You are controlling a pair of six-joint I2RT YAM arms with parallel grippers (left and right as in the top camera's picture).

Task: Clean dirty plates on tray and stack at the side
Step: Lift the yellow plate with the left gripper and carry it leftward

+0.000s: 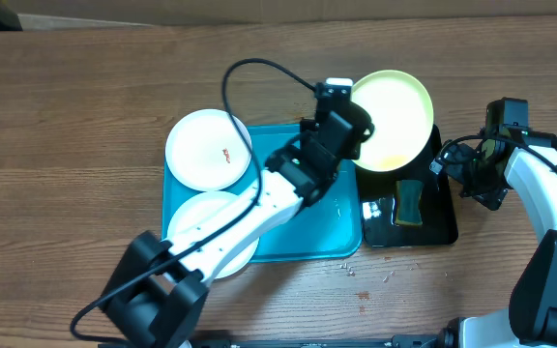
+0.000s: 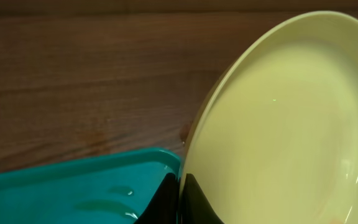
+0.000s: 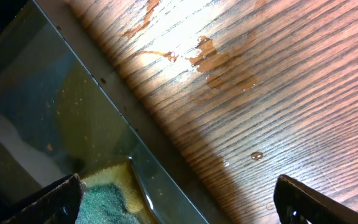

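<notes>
My left gripper (image 1: 354,133) is shut on the rim of the green-rimmed plate (image 1: 392,118), which it holds tilted over the far end of the black tray (image 1: 443,227). In the left wrist view the jaws (image 2: 180,198) pinch that plate's (image 2: 284,124) edge, with the turquoise tray (image 2: 73,186) below. Two white plates lie at the tray's (image 1: 327,237) left side. One (image 1: 206,150) shows a small orange smear. The other (image 1: 201,220) is partly hidden under my left arm. My right gripper (image 1: 455,169) hangs open at the black tray's right edge, holding nothing.
A green and yellow sponge (image 1: 410,203) lies in the black tray, which holds murky water (image 3: 36,124). The right wrist view shows that sponge (image 3: 104,199), the tray's rim (image 3: 135,134) and wet wood (image 3: 229,68) under the open fingers (image 3: 309,202). Crumbs (image 1: 356,271) lie in front of the trays.
</notes>
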